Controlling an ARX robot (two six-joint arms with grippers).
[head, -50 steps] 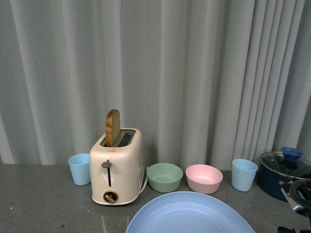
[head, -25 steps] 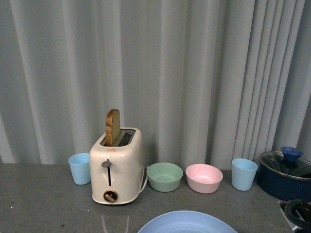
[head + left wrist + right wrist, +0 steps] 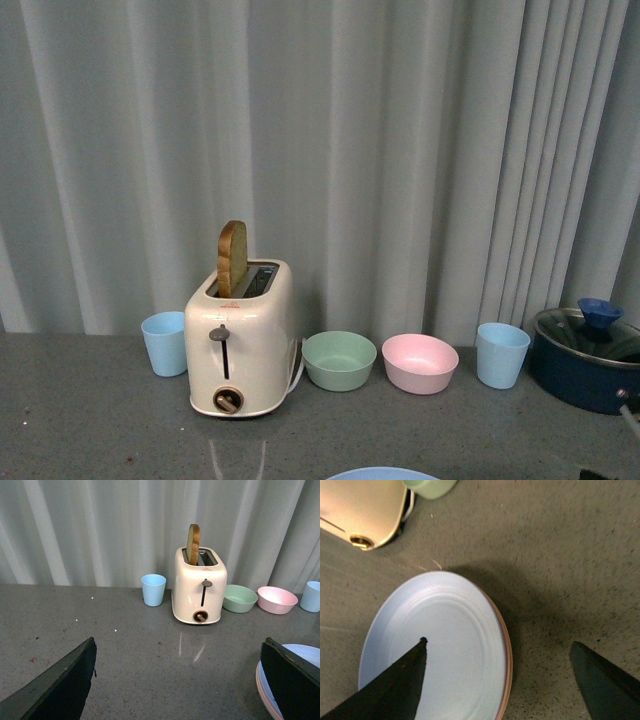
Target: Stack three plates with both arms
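1. You have the light blue plate (image 3: pixel 435 650) lying flat on top of the pink plate (image 3: pixel 507 655), whose rim shows as a thin crescent along one side; together they sit on the grey counter (image 3: pixel 560 555). You cannot make out a cream plate in any view.
2. In the front view, only a sliver of the blue plate (image 3: pixel 382 473) peeks in at the bottom edge, nearer the camera than the toaster (image 3: pixel 241 340).
3. Your right gripper (image 3: pixel 497 680) hangs above the stack with its fingers (image 3: pixel 395 680) spread wide and holding nothing; one dark finger overlaps the blue plate in the picture, the other is off to the side over bare counter.
4. Your left gripper (image 3: pixel 180 680) is likewise wide apart and empty, with the stacked plates (image 3: pixel 295 680) just beside one finger (image 3: pixel 292 682).
5. Along the curtain you see a blue cup (image 3: pixel 164 343), the toaster with a bread slice (image 3: pixel 232 258) standing in it, a green bowl (image 3: pixel 339 360), a pink bowl (image 3: pixel 420 363), another blue cup (image 3: pixel 501 355) and a dark blue lidded pot (image 3: pixel 588 358).
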